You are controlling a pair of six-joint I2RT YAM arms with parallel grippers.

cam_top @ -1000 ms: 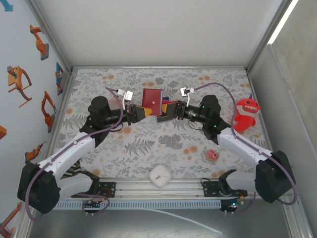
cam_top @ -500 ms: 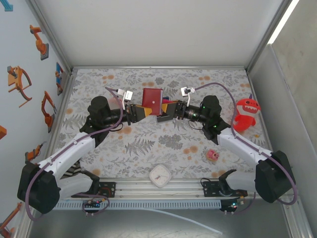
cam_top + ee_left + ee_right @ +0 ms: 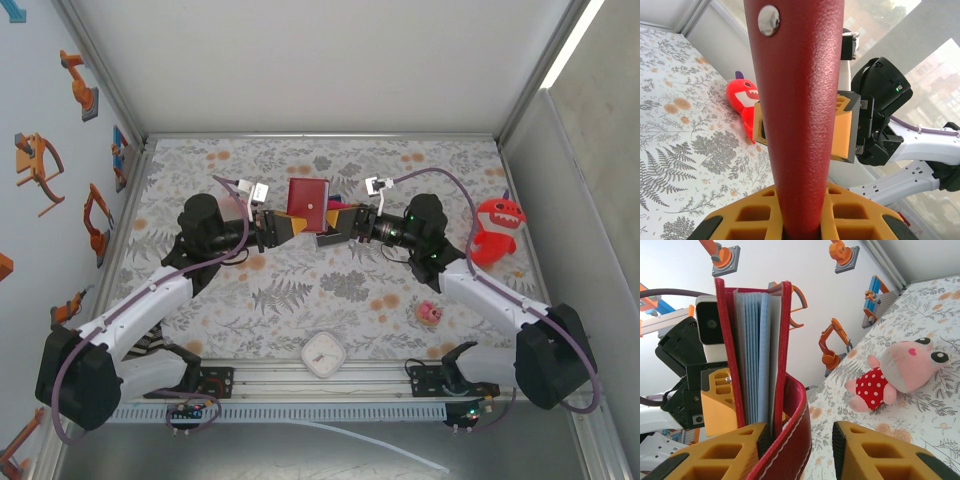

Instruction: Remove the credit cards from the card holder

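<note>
Two robot arms meet over the middle of a floral-patterned table [image 3: 300,290], one on each side of the card holder [image 3: 308,198], a small dark-red wallet held on edge between them. The left gripper [image 3: 802,222] comes in from the holder's left and is clamped on it. In the left wrist view its yellow fingers [image 3: 867,212] press against both faces of the holder's lower edge. The red cover rises straight up the frame, with a silver snap stud [image 3: 769,20] near the top. The cover hides much of what lies behind it, and its top is cut off.

The right gripper [image 3: 799,435] reaches in from the holder's right with its jaws spread. In the right wrist view the holder is seen edge-on, with blue-grey pockets [image 3: 756,355] packed between the red covers. It rests beside one yellow finger [image 3: 747,431], and a gap separates its curved red snap tab [image 3: 792,440] from the other finger. The credit cards cannot be told apart from the pocket edges.

A red monster toy [image 3: 495,228] sits well to the holder's right. A pink pig toy [image 3: 429,313] lies to the holder's right, nearer the arm bases. A white square object [image 3: 324,354], too small to identify, lies straight back from the holder by the bases
</note>
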